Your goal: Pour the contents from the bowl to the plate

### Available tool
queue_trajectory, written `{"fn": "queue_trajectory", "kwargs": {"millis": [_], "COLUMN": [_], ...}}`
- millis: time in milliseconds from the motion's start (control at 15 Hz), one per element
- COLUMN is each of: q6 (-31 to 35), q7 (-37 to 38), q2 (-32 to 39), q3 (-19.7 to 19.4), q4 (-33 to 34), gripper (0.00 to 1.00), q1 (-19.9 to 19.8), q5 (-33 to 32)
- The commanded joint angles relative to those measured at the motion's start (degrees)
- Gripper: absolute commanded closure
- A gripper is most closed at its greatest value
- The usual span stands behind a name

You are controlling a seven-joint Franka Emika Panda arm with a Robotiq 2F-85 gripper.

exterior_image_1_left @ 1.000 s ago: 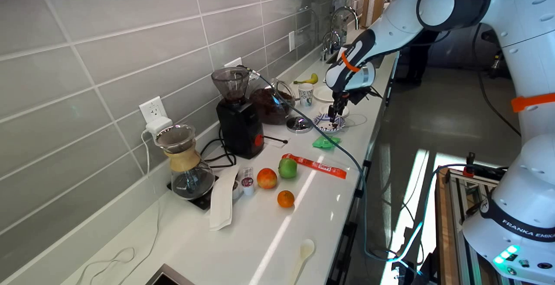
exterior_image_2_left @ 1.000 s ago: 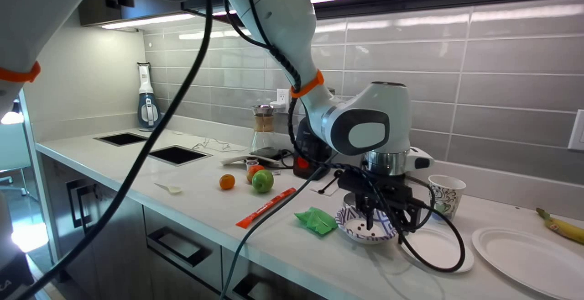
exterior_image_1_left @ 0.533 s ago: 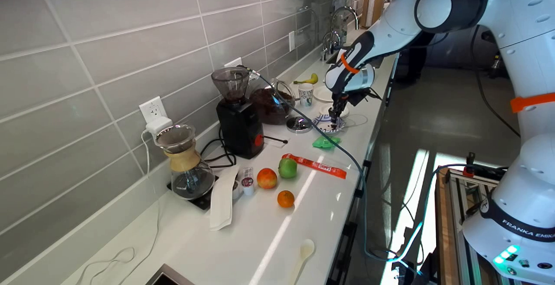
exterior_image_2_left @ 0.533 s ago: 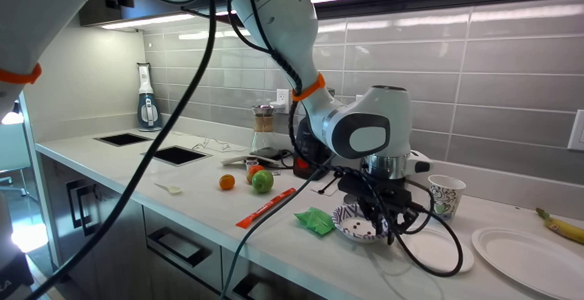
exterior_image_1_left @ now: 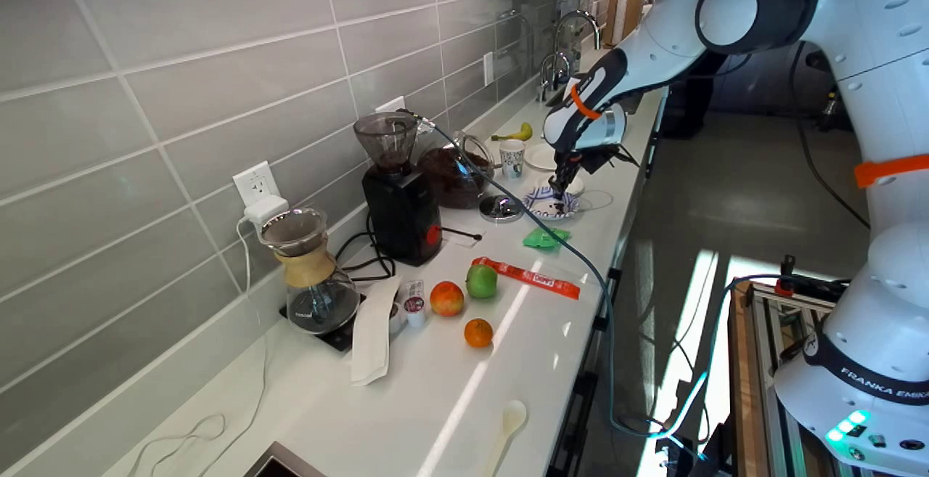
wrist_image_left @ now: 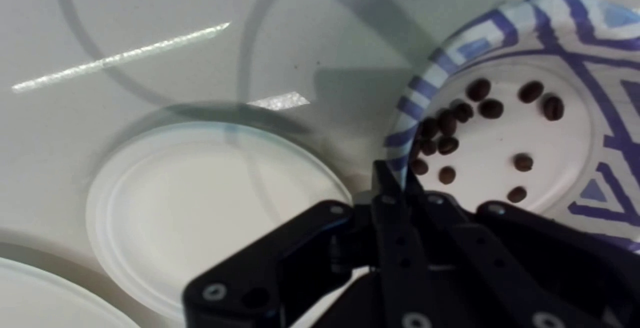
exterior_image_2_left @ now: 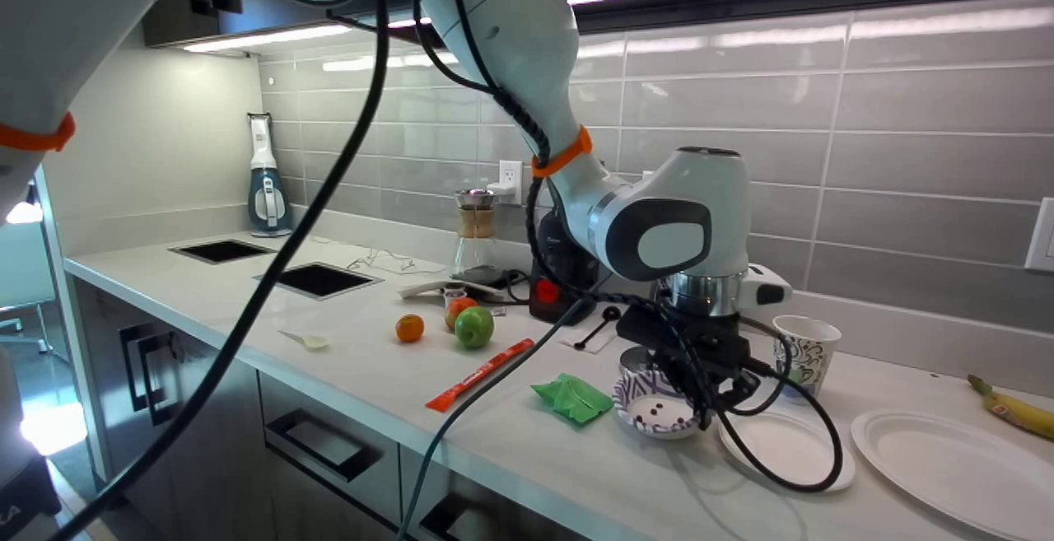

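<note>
The bowl, white with a blue-purple pattern, shows in the wrist view [wrist_image_left: 505,23] and in both exterior views [exterior_image_1_left: 541,208] [exterior_image_2_left: 630,393]. Several dark coffee beans [wrist_image_left: 491,109] lie in it, mostly bunched near the pinched side. My gripper [wrist_image_left: 402,173] is shut on the bowl's rim, one finger inside the wall and one outside. In an exterior view the gripper [exterior_image_2_left: 701,417] points down at the bowl's plate-side edge. A small white plate [wrist_image_left: 210,193] [exterior_image_2_left: 786,450] sits right beside the bowl; a larger white plate [exterior_image_2_left: 955,467] [wrist_image_left: 45,298] lies beyond it. The bowl is not lifted.
A paper cup [exterior_image_2_left: 807,352] stands behind the small plate, and a banana [exterior_image_2_left: 1017,413] lies further along. A green packet [exterior_image_2_left: 571,398] and a metal lid [exterior_image_1_left: 501,208] flank the bowl. The black grinder [exterior_image_1_left: 401,208] stands by the wall. A loose cable [exterior_image_2_left: 823,442] loops over the plate.
The gripper's jaws have closed from wide open onto the bowl's rim. Within the last half second, bowl and gripper have shifted slightly towards the plates.
</note>
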Motion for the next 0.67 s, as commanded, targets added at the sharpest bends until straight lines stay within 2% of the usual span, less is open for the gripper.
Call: {"fn": "queue_trajectory", "kwargs": {"millis": [0, 600], "q6": [-1.01, -5.31], "q7": [0.14, -3.34], "q2": [0.58, -2.73], "q3": [1.86, 6.49], "q4": [0.87, -0.30], "gripper": [0.99, 0.99], "q1": [-2.05, -7.12], "q5": [-0.05, 2.67]}}
